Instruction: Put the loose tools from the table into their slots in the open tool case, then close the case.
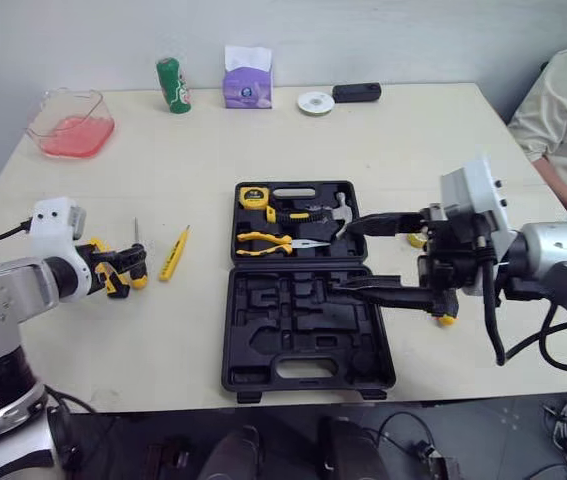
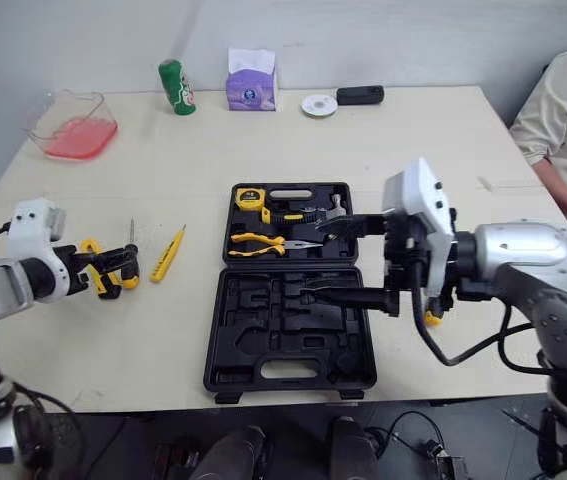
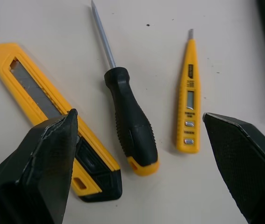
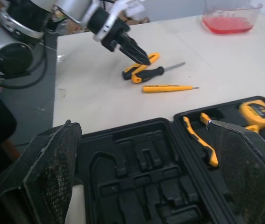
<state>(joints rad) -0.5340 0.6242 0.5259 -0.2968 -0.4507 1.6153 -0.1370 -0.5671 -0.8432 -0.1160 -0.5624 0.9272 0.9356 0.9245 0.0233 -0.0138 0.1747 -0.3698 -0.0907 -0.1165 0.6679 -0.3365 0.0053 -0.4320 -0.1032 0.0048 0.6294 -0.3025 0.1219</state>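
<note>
- Straddling the black-handled screwdriver [image 3: 131, 126] with the left gripper [image 1: 123, 268], fingers spread wide and holding nothing, one to each side of the handle.
- Lying lengthwise between those fingers, with the shaft pointing away from the robot; a squeeze would likely land across the grip rather than along it.
- Crowding that grasp: the utility knife [image 3: 39, 98], just beside the screwdriver and partly under one finger [image 3: 53, 158]. Cannot tell whether touching. Some risk of pinching both.
- Resting a little apart on the other side, roughly parallel: the yellow tester pen [image 3: 188, 107].
- Hanging over the open tool case [image 1: 283, 320] with the right gripper [image 1: 343, 256], likewise parted and empty, well apart from the three loose tools.
- Judging the left arm far the nearer one; case to the right of the tools, across bare table [image 1: 413, 140].
- Seated already in the far half of the case: tape measure [image 1: 253, 196], pliers [image 1: 268, 241], hammer [image 1: 338, 210]. Vacant moulded slots in the near half.
- Reading the fit of finger against knife best from the left wrist view; reading the path from tools to case from the head views.
</note>
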